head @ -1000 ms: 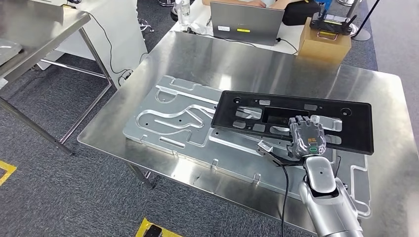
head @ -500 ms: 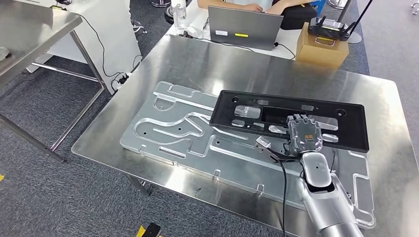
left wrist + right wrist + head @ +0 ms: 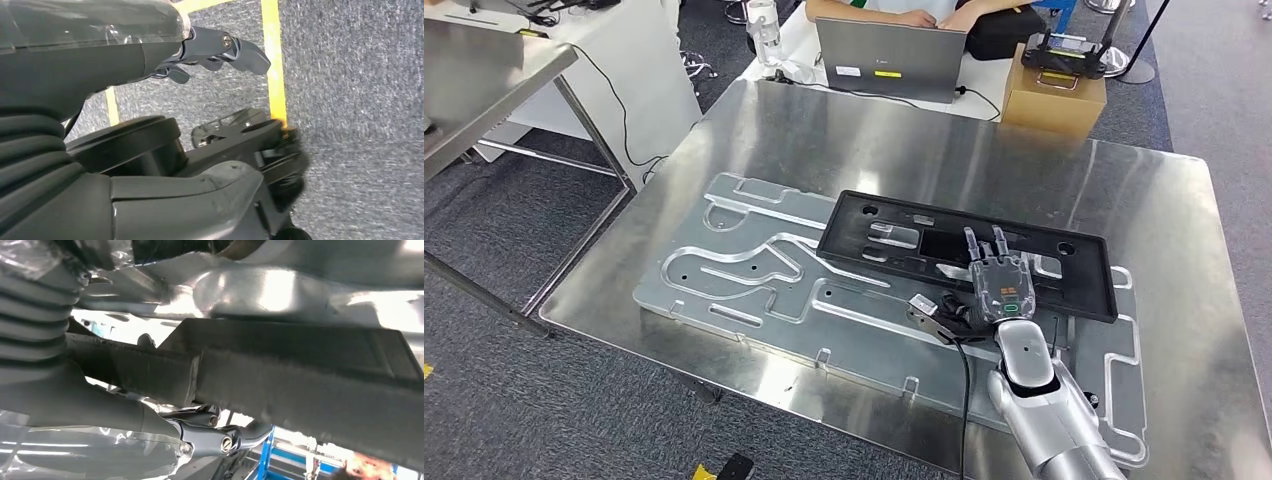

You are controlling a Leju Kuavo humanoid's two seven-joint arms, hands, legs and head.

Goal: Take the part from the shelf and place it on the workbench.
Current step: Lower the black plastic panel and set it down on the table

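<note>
Black part [image 3: 894,243] flat on grooved plate [image 3: 754,290] atop workbench [image 3: 904,150]; right hand [image 3: 1001,287] over near edge, fingers extended, grasp unclear. Left hand [image 3: 215,47] empty, fingers apart.

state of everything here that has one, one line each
black part: lying flat on the metal fixture plate, right hand over its near edge
metal fixture plate: flat on the workbench
right hand: on the black part, fingers stretched out over it
left hand: holds nothing, hanging above the carpet
laptop: open
cardboard box: closed, a black device on top
</note>
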